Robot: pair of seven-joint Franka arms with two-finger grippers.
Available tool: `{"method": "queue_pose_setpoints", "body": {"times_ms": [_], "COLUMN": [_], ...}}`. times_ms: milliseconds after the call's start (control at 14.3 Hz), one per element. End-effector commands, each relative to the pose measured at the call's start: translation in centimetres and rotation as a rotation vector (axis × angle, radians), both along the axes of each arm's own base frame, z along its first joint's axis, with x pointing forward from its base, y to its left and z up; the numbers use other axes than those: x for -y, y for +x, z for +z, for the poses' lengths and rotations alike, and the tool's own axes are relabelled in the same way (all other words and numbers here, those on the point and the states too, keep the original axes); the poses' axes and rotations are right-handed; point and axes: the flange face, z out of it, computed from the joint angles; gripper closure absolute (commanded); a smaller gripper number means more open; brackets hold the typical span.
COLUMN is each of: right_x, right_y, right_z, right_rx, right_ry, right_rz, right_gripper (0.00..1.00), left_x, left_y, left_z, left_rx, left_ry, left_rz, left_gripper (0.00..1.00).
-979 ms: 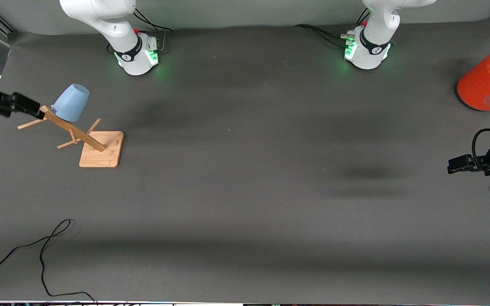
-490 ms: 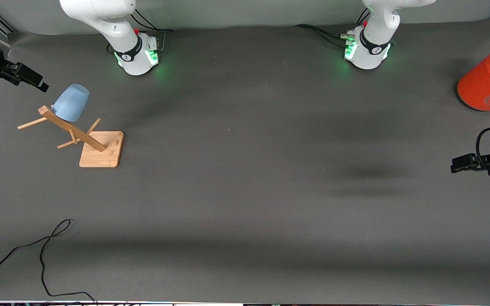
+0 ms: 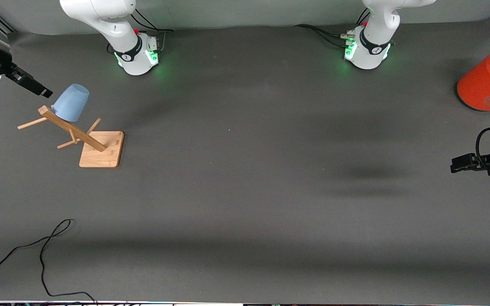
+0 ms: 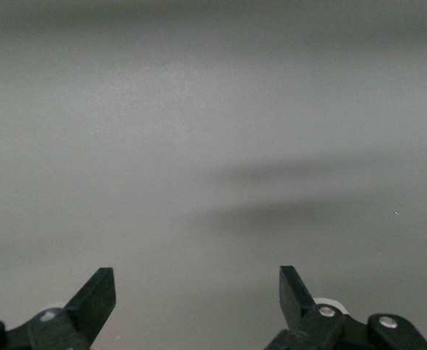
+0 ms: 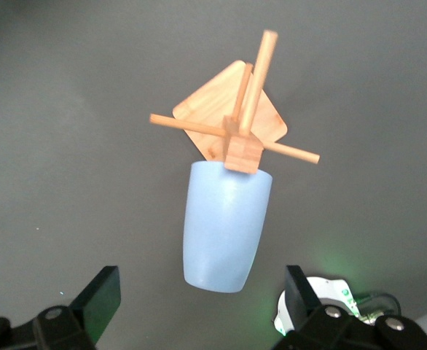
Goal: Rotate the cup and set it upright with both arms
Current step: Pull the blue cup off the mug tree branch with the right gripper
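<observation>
The light-blue cup hangs mouth-down and tilted on the top of a wooden peg rack at the right arm's end of the table. My right gripper is open and empty, a short gap from the cup's closed end. In the right wrist view the cup points its closed end toward my open right gripper, just past the fingertips. My left gripper waits at the left arm's end of the table. In the left wrist view it is open over bare mat.
The rack stands on a square wooden base, also seen in the right wrist view. A big orange canister with a grey top stands near the left arm's end. A black cable lies near the front edge.
My right gripper has moved away from the rack's top end and now sits beside the cup's closed end. My left gripper has stayed where it was.
</observation>
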Motion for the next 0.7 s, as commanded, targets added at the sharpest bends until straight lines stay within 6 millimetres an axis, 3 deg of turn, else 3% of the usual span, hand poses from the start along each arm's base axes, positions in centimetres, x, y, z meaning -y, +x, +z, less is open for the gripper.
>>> {"method": "queue_pose_setpoints", "body": {"times_ms": [0, 210, 630], "right_x": [-0.4, -0.2, 0.5], "right_y": [-0.2, -0.4, -0.9], "right_z": [-2.8, -5.8, -9.8], "right_rx": [-0.006, -0.01, -0.014], "right_ry": [-0.01, -0.007, 0.004], "right_rz": [-0.027, -0.031, -0.05], "right_gripper": [0.0, 0.0, 0.0], "left_x": [0.0, 0.0, 0.8], "left_y": [0.0, 0.0, -0.2], "left_z": [0.7, 0.7, 0.1], "left_rx": [-0.003, -0.004, -0.03], "left_ry": [0.004, -0.002, -0.004], "left_rz": [-0.018, -0.015, -0.029], "left_gripper": [0.0, 0.0, 0.0]}}
